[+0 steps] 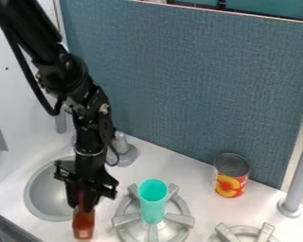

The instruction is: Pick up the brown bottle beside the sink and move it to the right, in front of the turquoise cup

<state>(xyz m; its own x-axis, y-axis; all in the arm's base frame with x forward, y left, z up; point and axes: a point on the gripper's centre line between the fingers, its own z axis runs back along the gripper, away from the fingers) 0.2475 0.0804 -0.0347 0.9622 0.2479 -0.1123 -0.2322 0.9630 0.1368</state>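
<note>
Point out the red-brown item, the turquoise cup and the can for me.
Red-brown item [83,224]: camera view, the lower part of its body.
Turquoise cup [153,211]: camera view, the outer wall below the rim.
Can [230,185]: camera view, the label on its side.

Bright, even light, pale glow on white counter [195,189], soft shading inside metal sink [45,201], faint shadows

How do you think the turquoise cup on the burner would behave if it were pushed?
The turquoise cup would probably tip readily, being tall and narrow. Its smooth, plastic-looking wall suggests it is light yet fairly stiff, and its round sides could let it roll once down.
</note>
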